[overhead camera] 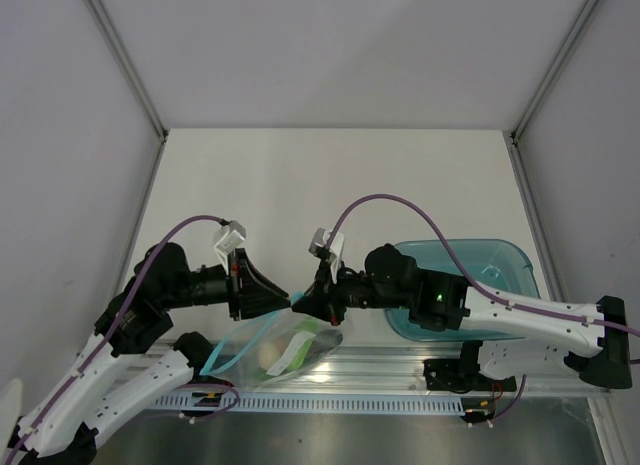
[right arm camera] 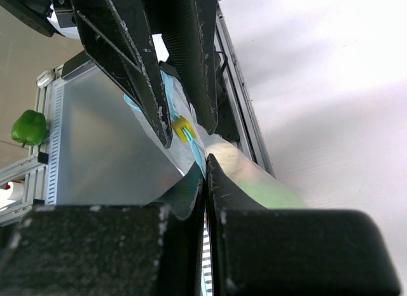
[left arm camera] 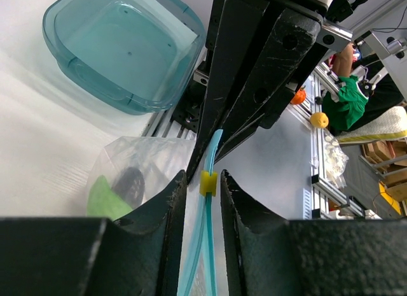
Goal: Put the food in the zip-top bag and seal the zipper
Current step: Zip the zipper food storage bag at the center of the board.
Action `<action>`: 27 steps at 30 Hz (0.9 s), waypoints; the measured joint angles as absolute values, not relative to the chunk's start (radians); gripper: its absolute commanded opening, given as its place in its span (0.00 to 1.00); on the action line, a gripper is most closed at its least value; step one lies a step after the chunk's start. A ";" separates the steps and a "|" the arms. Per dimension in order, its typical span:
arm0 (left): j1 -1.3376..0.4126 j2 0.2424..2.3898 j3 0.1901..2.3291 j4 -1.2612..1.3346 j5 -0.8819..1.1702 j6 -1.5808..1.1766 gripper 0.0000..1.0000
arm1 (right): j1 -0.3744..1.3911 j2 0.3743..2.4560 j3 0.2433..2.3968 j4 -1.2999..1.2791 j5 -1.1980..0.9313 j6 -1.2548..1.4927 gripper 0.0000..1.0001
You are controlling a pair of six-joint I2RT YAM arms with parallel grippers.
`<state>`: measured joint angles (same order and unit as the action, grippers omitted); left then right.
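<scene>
The clear zip-top bag (overhead camera: 262,337) hangs above the table's near edge, its corner lifted between my two grippers. Inside it are a cream egg (overhead camera: 270,357), a light green cucumber (overhead camera: 298,347) and a dark piece (left arm camera: 130,183). The light blue zipper (left arm camera: 206,245) carries a yellow slider (left arm camera: 208,183). My left gripper (left arm camera: 202,186) is narrowly open, with its fingers on either side of the slider and strip. My right gripper (right arm camera: 206,165) is shut on the bag's zipper edge just beyond the slider (right arm camera: 184,129). A dark green pepper (right arm camera: 28,127) lies outside the bag, past the front rail.
The teal tray (overhead camera: 520,255) stands at the right behind my right arm and shows nothing inside in the left wrist view (left arm camera: 95,86). An aluminium rail (overhead camera: 380,370) runs along the near edge. White walls enclose the table on three sides.
</scene>
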<state>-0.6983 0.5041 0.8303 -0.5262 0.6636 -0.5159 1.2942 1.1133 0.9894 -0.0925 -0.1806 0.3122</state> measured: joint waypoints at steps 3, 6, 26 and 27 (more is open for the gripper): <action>-0.698 0.510 0.830 -0.525 0.664 -0.517 0.29 | 1.294 1.115 0.989 -0.093 -0.181 0.312 0.00; -0.698 0.520 0.830 -0.525 0.665 -0.518 0.25 | 1.294 1.115 0.989 -0.092 -0.183 0.312 0.00; -0.698 0.526 0.819 -0.530 0.665 -0.522 0.01 | 1.236 1.116 0.993 -0.104 -0.268 0.304 0.17; -0.698 0.526 0.819 -0.532 0.665 -0.522 0.00 | 1.232 1.116 0.997 -0.109 -0.278 0.300 0.17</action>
